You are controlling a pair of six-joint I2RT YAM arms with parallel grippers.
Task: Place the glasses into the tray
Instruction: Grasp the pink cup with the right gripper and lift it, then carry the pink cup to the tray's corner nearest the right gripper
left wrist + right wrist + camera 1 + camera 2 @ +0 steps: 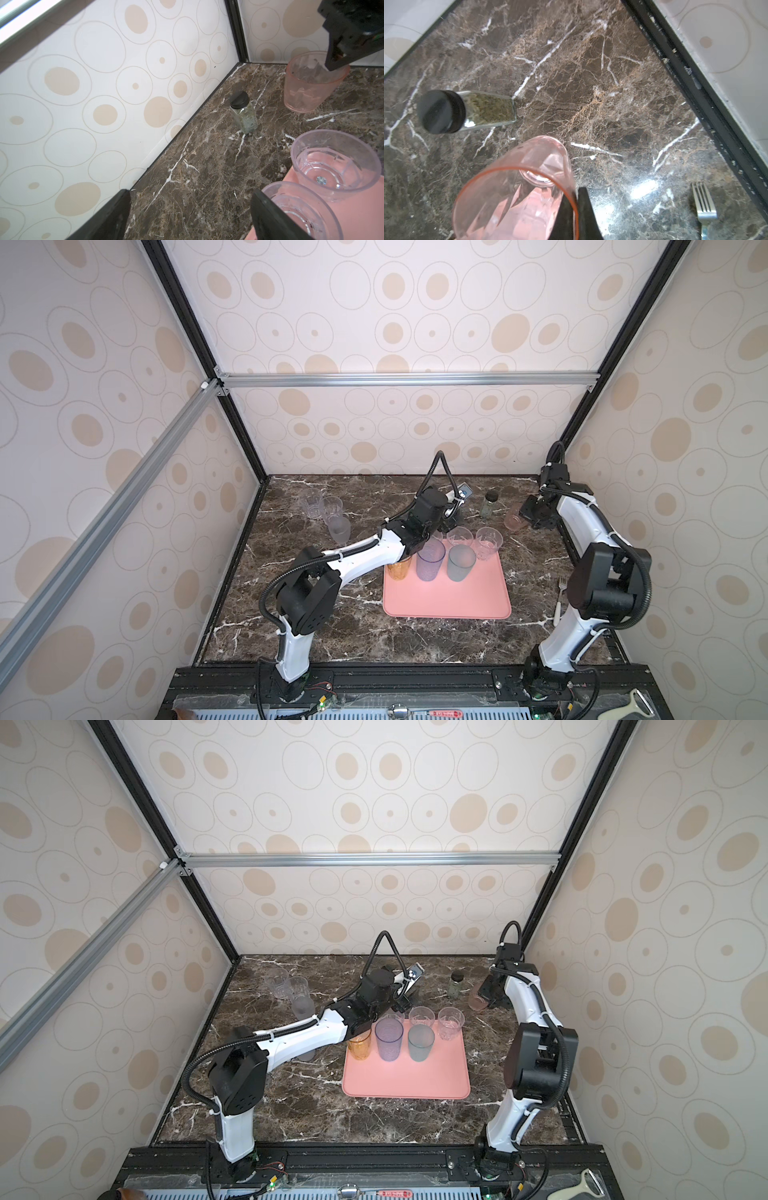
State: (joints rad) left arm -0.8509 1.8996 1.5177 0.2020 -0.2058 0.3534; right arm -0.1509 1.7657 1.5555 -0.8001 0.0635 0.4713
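Note:
A small pink glass [514,519] [517,197] sits at the back right of the marble top. My right gripper [530,516] [576,214] is shut on its rim, one finger inside and one outside. The salmon-pink tray [449,597] [407,1077] holds an amber glass [399,570], a blue-purple glass [430,560], a teal glass [460,563] and clear faceted glasses [488,542] [332,164]. My left gripper [451,522] [189,216] hangs open over bare marble just behind the tray's far edge, holding nothing. Three clear and frosted glasses [328,512] stand at the back left.
A small jar with a black lid [490,504] [244,113] [467,111] stands between the two grippers near the back wall. A fork [561,593] [704,203] lies by the right wall. Cage walls close in the back and both sides.

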